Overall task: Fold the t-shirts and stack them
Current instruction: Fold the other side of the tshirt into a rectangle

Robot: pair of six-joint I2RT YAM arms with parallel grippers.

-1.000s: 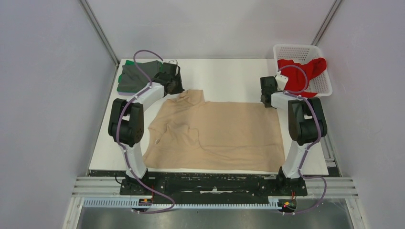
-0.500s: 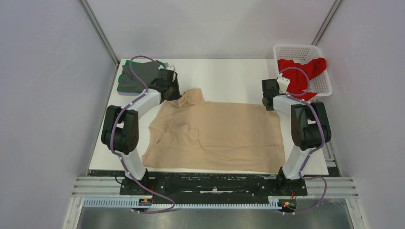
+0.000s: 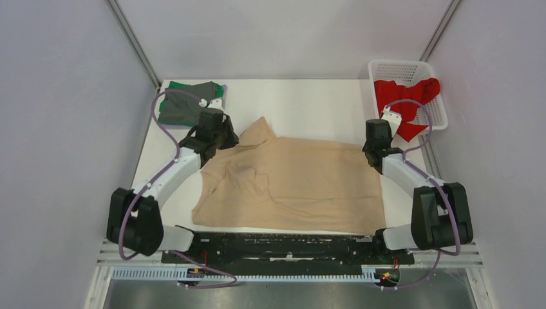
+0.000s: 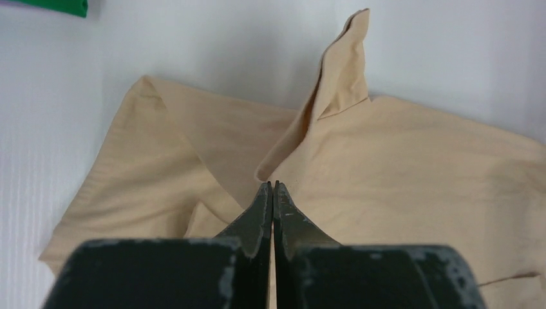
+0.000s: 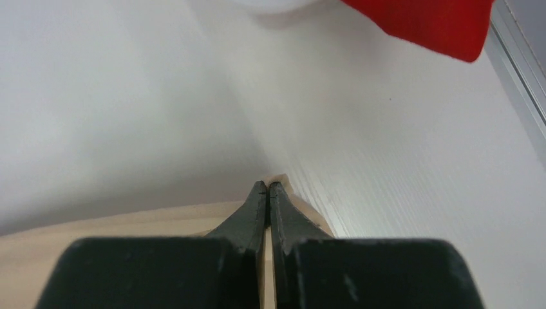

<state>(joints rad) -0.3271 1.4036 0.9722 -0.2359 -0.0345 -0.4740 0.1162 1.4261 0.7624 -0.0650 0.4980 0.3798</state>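
Clearly the beige t-shirt [image 3: 302,183], spread on the desk [image 3: 302,106], is light, limp cloth that sags wherever unsupported. The left pincer [image 4: 272,187] and right pincer [image 5: 268,185], jaws pressed together, each pinch its far edge, sensible holds near the corners.

Beige tee [image 3: 309,187] spread centre, corner peaked, red tee [image 3: 402,96] crumpled far-R, grey tee [image 3: 183,109] prob. atop green tee [image 4: 58,5] far-L.
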